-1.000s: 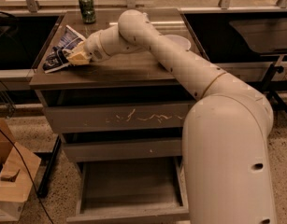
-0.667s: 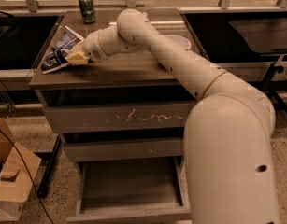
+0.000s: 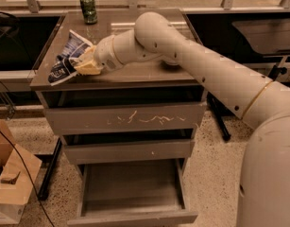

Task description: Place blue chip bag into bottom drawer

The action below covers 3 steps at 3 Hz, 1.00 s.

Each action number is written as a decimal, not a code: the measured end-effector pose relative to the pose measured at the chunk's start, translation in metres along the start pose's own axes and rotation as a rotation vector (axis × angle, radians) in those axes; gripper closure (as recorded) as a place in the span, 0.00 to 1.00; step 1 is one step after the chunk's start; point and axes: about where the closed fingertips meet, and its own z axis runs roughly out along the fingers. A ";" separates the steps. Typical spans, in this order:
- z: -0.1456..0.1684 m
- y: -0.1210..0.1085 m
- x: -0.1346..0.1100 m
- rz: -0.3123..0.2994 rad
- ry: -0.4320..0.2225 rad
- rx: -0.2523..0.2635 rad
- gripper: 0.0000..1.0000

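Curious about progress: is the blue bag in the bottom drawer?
No, the gripper holds the blue chip bag at the left of the cabinet top; the bottom drawer lies bare.

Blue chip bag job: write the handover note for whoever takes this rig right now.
Claw: at the left front corner of the cabinet top, apparently shut on the blue chip bag.
Bag: tilted at that corner, one end near the edge.
Bottom drawer: pulled open, directly below.
Done: drawer open, bag grasped.
Left: lift the bag, carry it down, release it inside the drawer.
The green can at the back is not part of the job.
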 end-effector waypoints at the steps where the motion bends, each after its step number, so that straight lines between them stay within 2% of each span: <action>1: 0.007 -0.003 -0.013 -0.039 0.011 -0.046 1.00; 2: -0.022 0.025 -0.047 -0.145 0.032 -0.157 1.00; 3: -0.058 0.060 -0.064 -0.203 0.043 -0.202 1.00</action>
